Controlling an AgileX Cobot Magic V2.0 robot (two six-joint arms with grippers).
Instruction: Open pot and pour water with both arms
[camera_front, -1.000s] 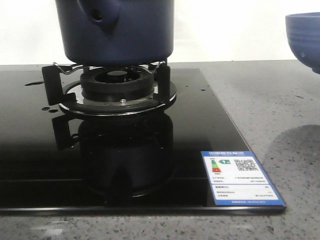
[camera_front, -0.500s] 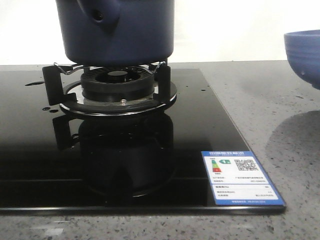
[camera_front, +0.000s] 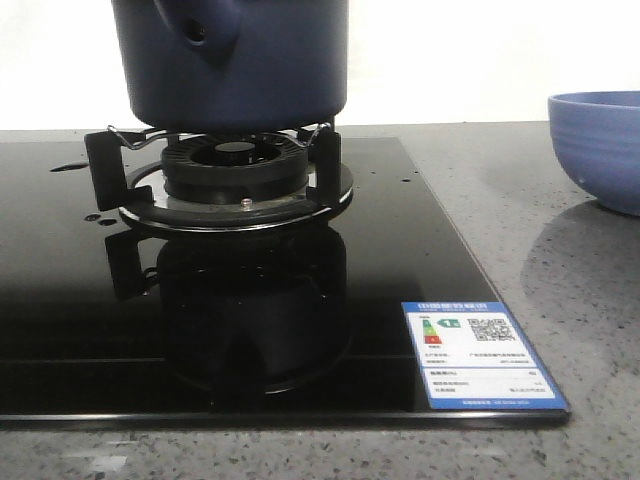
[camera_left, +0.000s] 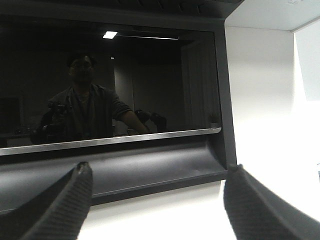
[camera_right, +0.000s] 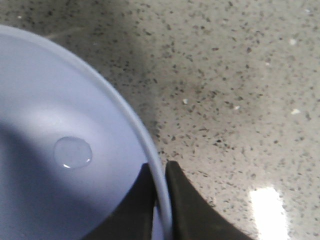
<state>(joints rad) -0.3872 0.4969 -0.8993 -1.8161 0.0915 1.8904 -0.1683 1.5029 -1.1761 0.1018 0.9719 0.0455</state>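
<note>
A kitchen, or a mock-up of one. At the centre of the front view a black glass hob (camera_front: 420, 250) is set into a grey speckled stone worktop (camera_front: 560, 200), with a gas burner (camera_front: 235, 165) and its pan supports under a dark blue pot (camera_front: 235, 60). An energy label (camera_front: 480, 352) with a QR code is stuck on the glass at lower right. A blue bowl (camera_front: 600, 145) sits at the right edge. In the left wrist view a dark range hood (camera_left: 150, 100) hangs on a white wall, its glossy front reflecting a person and ceiling lights.
</note>
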